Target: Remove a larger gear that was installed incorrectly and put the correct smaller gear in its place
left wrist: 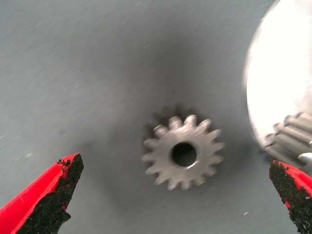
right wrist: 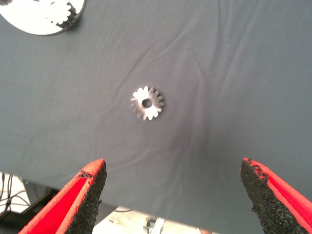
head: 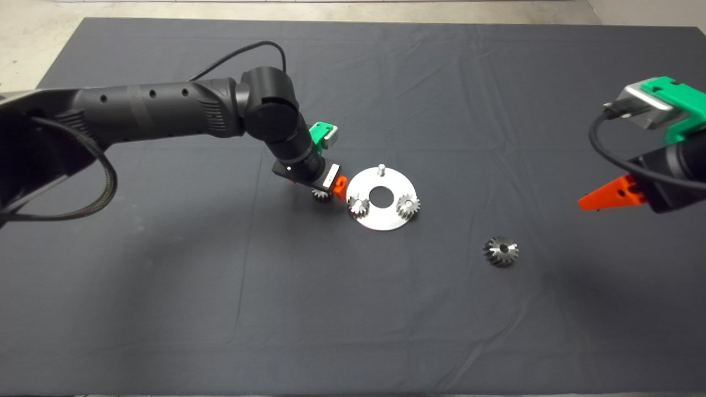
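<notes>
Left claw [head: 331, 190] hangs spread over the smaller gear [left wrist: 183, 152], which lies loose on the mat [head: 165, 286] beside the plate [head: 382, 218]; not yet gripped. One plate peg [head: 380, 169] stands bare, so removal looks done. Larger gear [head: 501, 251] lies apart, open mat around. Right claw [right wrist: 170, 195] waits spread above it.

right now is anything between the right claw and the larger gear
No. In the right wrist view only bare mat lies between the open right claw and the larger gear.
</notes>
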Available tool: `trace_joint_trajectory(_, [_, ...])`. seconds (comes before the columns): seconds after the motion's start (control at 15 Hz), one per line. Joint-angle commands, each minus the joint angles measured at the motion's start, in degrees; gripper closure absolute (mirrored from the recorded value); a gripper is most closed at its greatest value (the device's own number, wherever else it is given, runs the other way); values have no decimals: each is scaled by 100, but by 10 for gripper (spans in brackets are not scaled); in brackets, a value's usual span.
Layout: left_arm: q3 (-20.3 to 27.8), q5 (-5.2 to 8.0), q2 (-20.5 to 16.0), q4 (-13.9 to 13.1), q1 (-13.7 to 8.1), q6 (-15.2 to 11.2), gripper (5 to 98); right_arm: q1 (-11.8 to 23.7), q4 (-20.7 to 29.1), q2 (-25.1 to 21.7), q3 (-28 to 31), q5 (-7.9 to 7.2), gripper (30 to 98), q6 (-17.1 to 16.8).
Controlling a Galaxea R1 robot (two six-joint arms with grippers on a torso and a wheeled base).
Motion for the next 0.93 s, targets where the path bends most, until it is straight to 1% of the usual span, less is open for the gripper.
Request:
trace_joint_trajectory(0.0, [-29, 21, 33, 29, -67, 31, 58, 204, 321, -168, 277, -328, 556, 123])
trace_joint_trajectory(0.2, [-76, 21, 27, 36, -65, 31, 58, 204, 324, -222, 285, -328, 556, 123])
trace_joint_trajectory(0.27, [-195, 21, 35, 27, -47, 39, 58, 204, 321, -228, 285, -328, 556, 123])
trace_joint_trajectory(0.4, [-257, 12, 18, 36, -38, 39, 58, 204, 321, -237, 285, -328, 556, 123])
trace_joint_trajectory(0.6, [-222, 29, 27, 36, -38, 110, 90, 204, 321, -245, 285, -328, 556, 123])
trace_joint_trajectory(0.73, [-231, 12, 27, 28, -38, 136, 135, 204, 321, -252, 293, -328, 556, 123])
trace_joint_trajectory(0.87, [-187, 3, 35, 27, -38, 136, 145, 204, 321, -300, 314, -328, 556, 123])
